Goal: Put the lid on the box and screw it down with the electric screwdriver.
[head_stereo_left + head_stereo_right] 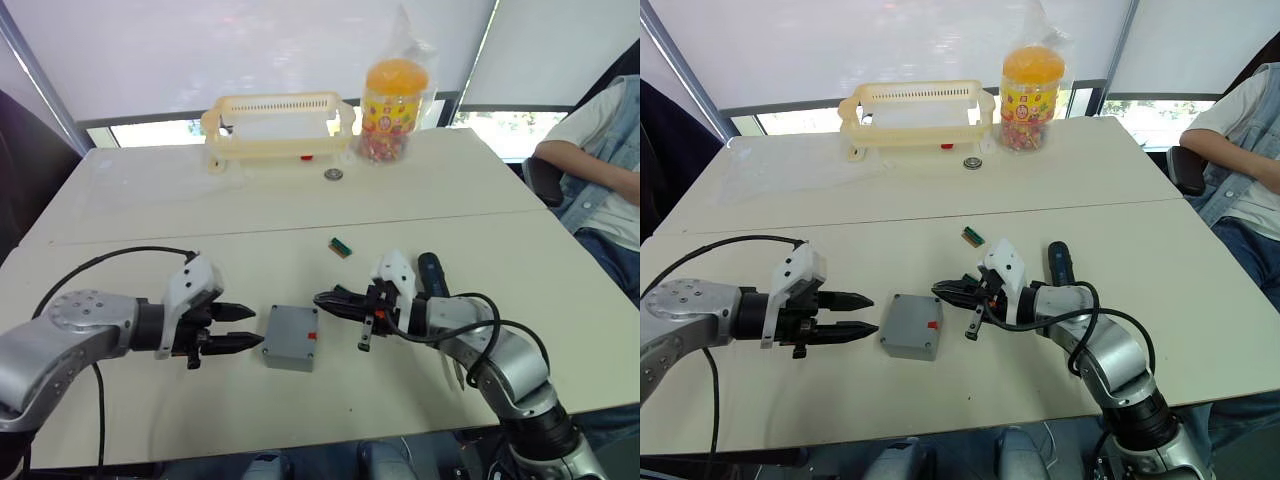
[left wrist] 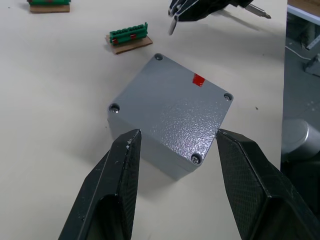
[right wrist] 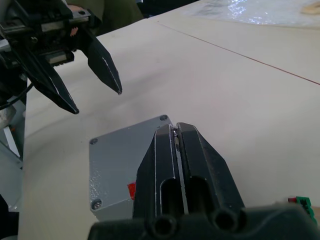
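Note:
The grey box (image 1: 287, 359) stands on the table between my two grippers. The lid (image 2: 170, 105) lies flat on top of it, with a screw head in each corner and a small red mark near one edge. My left gripper (image 1: 250, 327) is open just left of the box, its fingers (image 2: 120, 170) either side of the near corner without touching. My right gripper (image 1: 320, 299) is shut just right of the box, tips above its edge. The black electric screwdriver (image 1: 432, 270) lies on the table behind my right wrist, partly hidden by the arm.
A small green-and-tan block (image 1: 341, 246) lies beyond the box. At the far edge stand a pale yellow basket (image 1: 280, 125), a bagged orange-lidded jar (image 1: 395, 100) and a small metal ring (image 1: 333, 174). A person (image 1: 600, 150) sits at the table's right side.

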`<action>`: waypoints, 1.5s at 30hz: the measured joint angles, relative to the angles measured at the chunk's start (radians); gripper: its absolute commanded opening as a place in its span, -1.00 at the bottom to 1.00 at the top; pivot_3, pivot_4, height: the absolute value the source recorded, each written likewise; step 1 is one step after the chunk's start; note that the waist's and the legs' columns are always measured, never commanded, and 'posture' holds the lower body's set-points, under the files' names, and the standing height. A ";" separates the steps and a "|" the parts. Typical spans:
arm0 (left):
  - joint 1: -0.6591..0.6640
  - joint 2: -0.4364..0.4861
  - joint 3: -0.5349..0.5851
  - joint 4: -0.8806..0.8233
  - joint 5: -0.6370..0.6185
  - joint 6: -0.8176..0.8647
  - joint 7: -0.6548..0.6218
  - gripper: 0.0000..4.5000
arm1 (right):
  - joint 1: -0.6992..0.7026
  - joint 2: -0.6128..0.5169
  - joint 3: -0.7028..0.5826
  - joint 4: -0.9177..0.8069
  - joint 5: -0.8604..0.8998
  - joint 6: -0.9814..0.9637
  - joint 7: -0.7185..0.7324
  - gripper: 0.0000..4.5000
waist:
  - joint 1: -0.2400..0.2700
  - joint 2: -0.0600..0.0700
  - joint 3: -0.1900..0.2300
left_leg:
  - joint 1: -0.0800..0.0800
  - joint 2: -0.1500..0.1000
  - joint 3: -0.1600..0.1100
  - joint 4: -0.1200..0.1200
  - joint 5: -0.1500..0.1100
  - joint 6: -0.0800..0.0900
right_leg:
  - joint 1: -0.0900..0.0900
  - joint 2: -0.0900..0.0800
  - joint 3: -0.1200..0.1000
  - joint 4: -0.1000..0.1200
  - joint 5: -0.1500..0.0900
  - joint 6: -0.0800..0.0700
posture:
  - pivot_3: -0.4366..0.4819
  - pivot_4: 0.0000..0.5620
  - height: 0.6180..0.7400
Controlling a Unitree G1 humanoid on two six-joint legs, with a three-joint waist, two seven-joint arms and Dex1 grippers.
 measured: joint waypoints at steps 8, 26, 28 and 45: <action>0.008 -0.001 0.000 0.000 0.004 -0.004 0.011 0.07 | 0.000 0.002 0.039 0.057 -0.046 -0.066 0.002 -0.99 | 0.000 0.000 0.000 | 0.000 0.000 0.000 0.000 0.000 0.000 | 0.000 0.000 0.000 0.000 0.000 0.000 | -0.05 -0.47 1.00; 0.014 -0.020 0.000 0.000 0.023 -0.019 0.029 0.07 | 0.012 0.005 0.063 0.121 -0.084 -0.111 0.009 -0.99 | 0.001 0.000 0.000 | 0.000 0.000 0.000 0.000 0.000 0.000 | 0.000 0.000 0.000 0.000 0.000 0.000 | -0.05 -0.47 1.00; 0.014 -0.020 0.000 0.000 0.022 -0.019 0.031 0.07 | 0.011 0.007 0.064 0.131 -0.089 -0.114 0.009 -0.99 | 0.001 0.000 0.000 | 0.000 0.000 0.000 0.000 0.000 0.000 | 0.000 0.000 0.000 0.000 0.000 0.000 | -0.05 -0.47 1.00; -0.086 -0.028 -0.037 0.014 0.008 -0.021 -0.007 0.07 | -0.060 -0.009 -0.062 0.031 0.035 0.024 -0.002 0.81 | 0.008 0.000 0.000 | 0.000 0.000 0.000 0.000 0.000 0.000 | 0.000 0.000 0.000 0.000 0.000 0.000 | -0.05 -0.47 1.00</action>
